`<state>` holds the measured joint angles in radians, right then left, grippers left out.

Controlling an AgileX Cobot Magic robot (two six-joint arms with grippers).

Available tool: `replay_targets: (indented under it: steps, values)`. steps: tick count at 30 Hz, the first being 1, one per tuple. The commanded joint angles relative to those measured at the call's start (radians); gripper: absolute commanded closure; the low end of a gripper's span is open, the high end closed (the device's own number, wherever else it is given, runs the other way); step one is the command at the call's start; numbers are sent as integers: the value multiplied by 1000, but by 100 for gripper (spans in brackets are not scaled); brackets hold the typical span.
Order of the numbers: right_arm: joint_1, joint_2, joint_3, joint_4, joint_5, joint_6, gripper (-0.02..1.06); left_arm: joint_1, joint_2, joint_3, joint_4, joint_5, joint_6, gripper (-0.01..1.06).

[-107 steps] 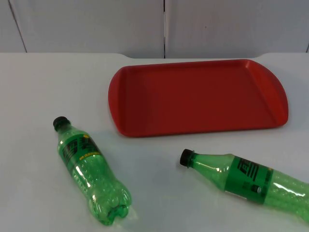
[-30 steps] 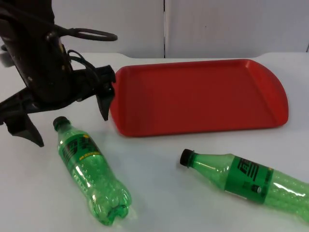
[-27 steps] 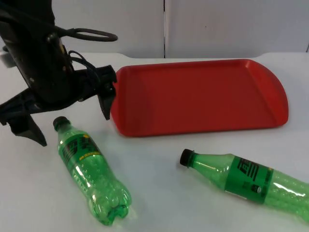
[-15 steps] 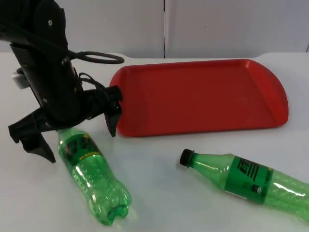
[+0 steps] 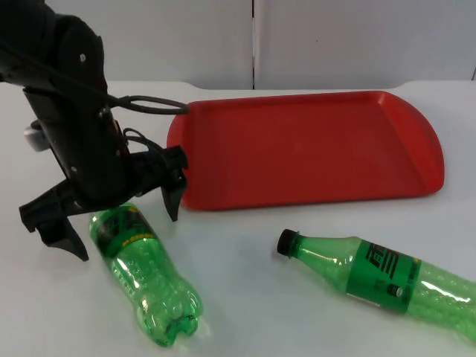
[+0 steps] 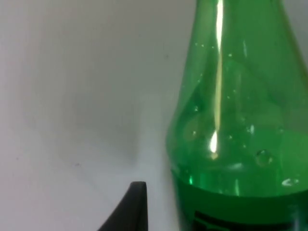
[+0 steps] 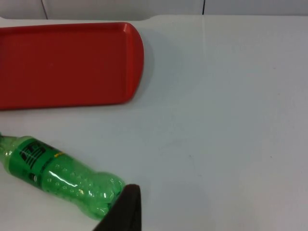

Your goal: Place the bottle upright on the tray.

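Two green plastic bottles lie on their sides on the white table. The left bottle [image 5: 145, 279] points its neck toward the back left. My left gripper [image 5: 125, 232] is open and straddles this bottle's neck end, one finger on each side, and hides the cap. In the left wrist view the bottle's shoulder [image 6: 231, 120] is very close, beside a black fingertip [image 6: 131, 209]. The right bottle [image 5: 379, 277] has a black cap [image 5: 286, 242]. The red tray [image 5: 312, 149] lies behind both. My right gripper [image 7: 124, 211] waits above the table near the right bottle's base [image 7: 103, 192].
The tray [image 7: 62, 62] lies close to the grey partition wall [image 5: 253, 41]. Bare white table stretches to the right of the right bottle [image 7: 53, 175] and between the two bottles.
The left arm has come into view and moved forward and down. Its open gripper went from behind the left bottle's cap to straddling the neck. Bottles and tray have not moved.
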<state>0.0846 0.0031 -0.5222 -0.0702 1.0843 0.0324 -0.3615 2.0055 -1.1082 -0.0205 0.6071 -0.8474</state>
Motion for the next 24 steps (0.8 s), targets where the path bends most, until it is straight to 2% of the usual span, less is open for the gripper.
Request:
replay_targets:
  steps: [1, 24]
  values:
    - [-2, -3, 7, -3, -9, 1, -1, 4, 9, -6, -11, -9, -1, 0]
    - [-2, -3, 7, -3, -9, 1, -1, 4, 42, -6, -1, -44, 5, 0]
